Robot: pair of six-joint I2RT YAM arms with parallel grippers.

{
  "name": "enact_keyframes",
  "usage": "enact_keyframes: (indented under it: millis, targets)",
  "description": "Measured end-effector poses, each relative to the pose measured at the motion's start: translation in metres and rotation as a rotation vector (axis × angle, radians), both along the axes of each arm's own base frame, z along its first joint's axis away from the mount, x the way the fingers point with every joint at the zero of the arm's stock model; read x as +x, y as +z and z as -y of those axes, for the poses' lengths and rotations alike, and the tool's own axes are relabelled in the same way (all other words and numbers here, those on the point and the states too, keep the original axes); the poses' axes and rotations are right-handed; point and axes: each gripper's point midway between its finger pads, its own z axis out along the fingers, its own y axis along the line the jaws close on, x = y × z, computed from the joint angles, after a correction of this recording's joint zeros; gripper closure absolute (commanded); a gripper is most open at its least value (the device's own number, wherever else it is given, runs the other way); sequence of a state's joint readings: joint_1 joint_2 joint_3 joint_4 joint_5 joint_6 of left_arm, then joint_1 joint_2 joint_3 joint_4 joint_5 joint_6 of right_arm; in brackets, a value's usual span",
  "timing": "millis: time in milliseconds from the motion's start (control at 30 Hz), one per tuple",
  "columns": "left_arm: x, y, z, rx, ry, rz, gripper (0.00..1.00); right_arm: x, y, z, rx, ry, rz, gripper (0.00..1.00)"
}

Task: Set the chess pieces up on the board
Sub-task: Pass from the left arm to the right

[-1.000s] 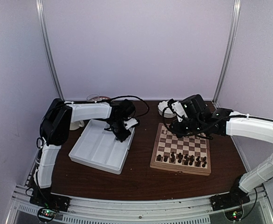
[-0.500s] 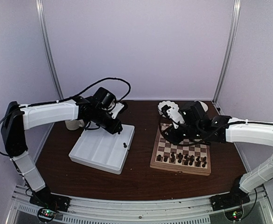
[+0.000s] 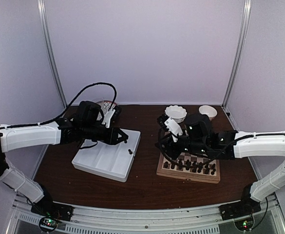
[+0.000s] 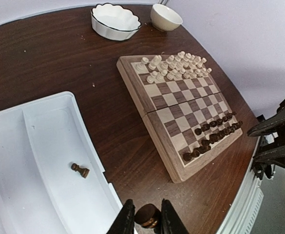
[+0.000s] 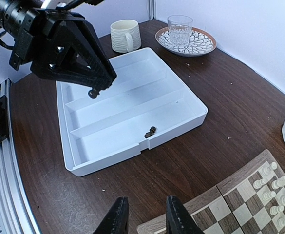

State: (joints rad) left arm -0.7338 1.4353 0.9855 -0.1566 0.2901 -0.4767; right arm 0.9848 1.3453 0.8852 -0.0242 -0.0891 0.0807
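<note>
now the left gripper (image 3: 119,136) is up over the tray (image 3: 91,161), at the left middle of the top view. a second ago it was down low in the right side of that tray. it has come up and the whole left arm has swung out flat to the left. its fingers are pinched tight on one dark piece (image 4: 147,216), which shows at the bottom middle of the left wrist view.

the right gripper (image 5: 146,214) has moved too. a second ago it was over the far side of the board (image 4: 181,112). now it sits lower in the top view, at the board's left edge, on the side near the tray. its fingers stand a little apart and there is nothing between them.

one last piece (image 4: 80,170) lies on its side in the tray, at the left middle of the left wrist view. the other dark pieces (image 4: 213,136) stand in rows at the lower right end of the board. the pale pieces (image 4: 174,66) stand at the upper end.

this means one more piece is out of the tray and on its way. the job looks close to done, since the piece in the fingers and the one in the tray seem to be the only dark ones off the board. the piece is tiny and round on top, so it could slip or tip when it is set down beside the others.
</note>
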Motion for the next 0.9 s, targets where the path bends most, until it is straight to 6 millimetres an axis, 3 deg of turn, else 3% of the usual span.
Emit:
enact_keyframes:
  millis: [167,467,900]
  targets:
    - [-0.011,0.001,0.002,-0.126,0.018,-0.051,0.81,-0.011,0.009,-0.013,0.06,0.012,-0.002,0.68]
    - [-0.013,0.042,0.011,-0.358,0.053,-0.054,0.81,-0.022,0.033,-0.034,0.211,-0.026,-0.014,0.65]
    - [-0.026,0.051,0.021,-0.47,0.055,-0.114,0.81,-0.029,0.029,-0.051,0.247,-0.091,0.049,0.5]
